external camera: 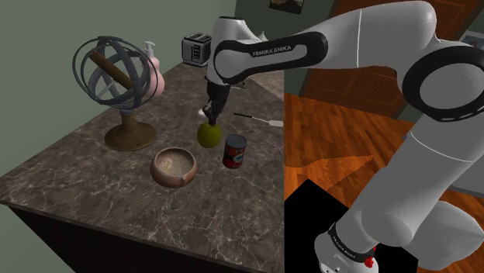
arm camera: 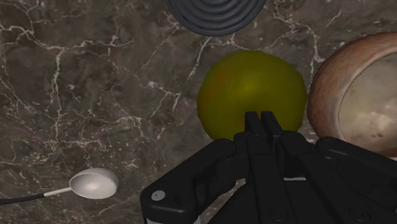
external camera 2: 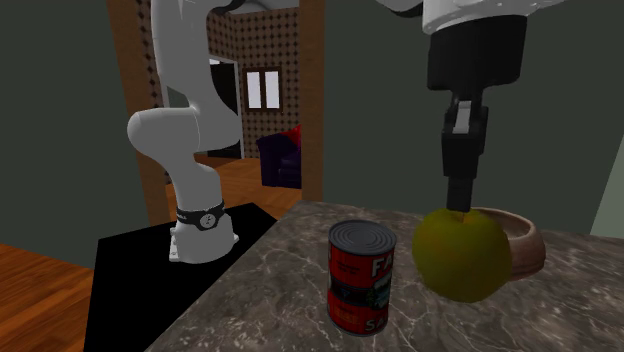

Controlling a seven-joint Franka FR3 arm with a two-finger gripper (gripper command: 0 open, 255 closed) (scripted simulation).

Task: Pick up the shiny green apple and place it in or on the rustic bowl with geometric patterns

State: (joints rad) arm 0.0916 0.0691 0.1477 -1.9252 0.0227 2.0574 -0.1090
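A yellow-green apple [external camera: 206,136] [external camera 2: 462,255] [arm camera: 251,89] sits on the dark marble counter between a tin can and the bowl. The brown bowl [external camera: 172,179] [external camera 2: 526,246] [arm camera: 323,89], with a pale inside, stands just beside the apple, toward the counter's front in the shoulder view. My gripper [external camera: 209,117] [external camera 2: 460,196] [arm camera: 261,118] hangs straight over the apple. Its two black fingers are pressed together, with their tips at the apple's top. Nothing shows between them, and I cannot tell whether a stem is pinched.
A red-labelled can [external camera: 235,151] [external camera 2: 363,275] stands close to the apple on the side away from the bowl. A spoon [external camera: 260,119] [arm camera: 94,183] lies farther back. An armillary globe [external camera: 116,85], a pink dispenser [external camera: 155,74] and a toaster [external camera: 195,48] line the far side. The counter's edge [external camera: 281,155] drops to a wooden floor.
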